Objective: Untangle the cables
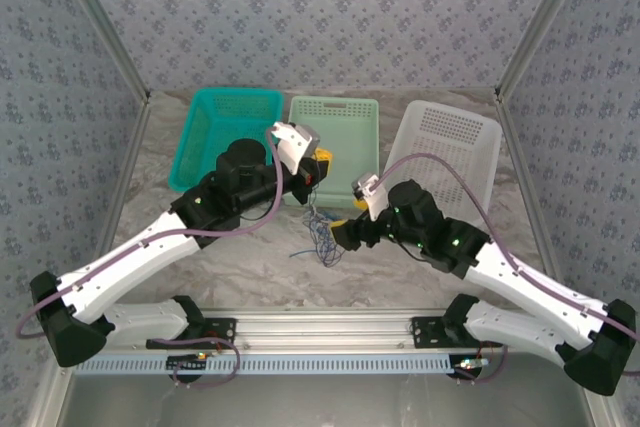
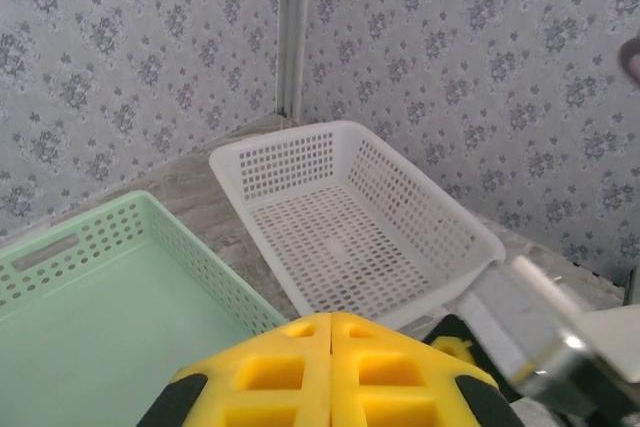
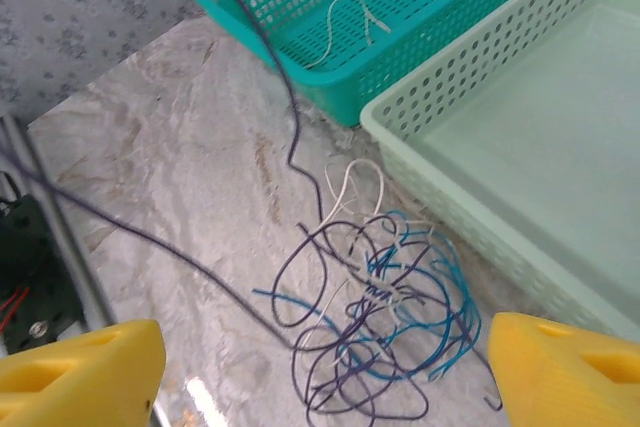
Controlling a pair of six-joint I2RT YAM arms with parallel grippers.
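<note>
While L gripper (image 2: 330, 372), yellow fingers (image 2: 270, 372) pressed together, pinches thin dark-purple wire (image 3: 296, 132), R gripper (image 3: 322, 372) hangs spread wide over tangled blue, purple & cream cables (image 3: 375, 297).

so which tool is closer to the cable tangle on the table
Right. The right tool is open directly over the cable tangle. The left tool is shut and sits farther back, raised over the near part of the mint basket.
</note>
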